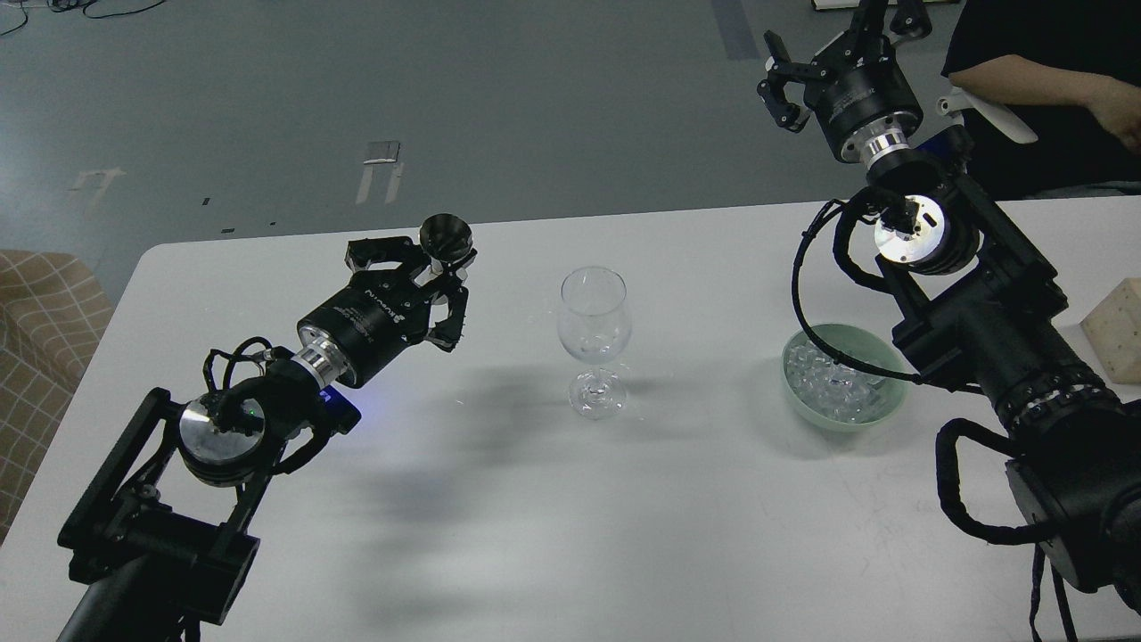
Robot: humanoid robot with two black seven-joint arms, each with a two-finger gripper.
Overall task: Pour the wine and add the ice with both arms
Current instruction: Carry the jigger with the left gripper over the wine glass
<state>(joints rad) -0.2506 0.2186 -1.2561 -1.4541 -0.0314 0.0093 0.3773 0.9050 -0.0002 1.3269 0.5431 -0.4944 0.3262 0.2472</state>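
Observation:
A clear stemmed glass (595, 339) stands upright in the middle of the white table (499, 499). My left gripper (437, 272) is shut on a small metal measuring cup (446, 237), held above the table a hand's width left of the glass. No wine can be made out in the cup or the glass. The ice (833, 388) is a heap of small clear cubes in a pale green bowl (807, 406) to the right of the glass. My right gripper (824, 45) is raised high beyond the table's far edge, fingers spread, holding nothing.
A person's arm (1043, 80) in a black shirt is at the top right, behind my right arm. A beige block (1114, 330) sits at the table's right edge. A checked cushion (40, 330) lies off the table's left side.

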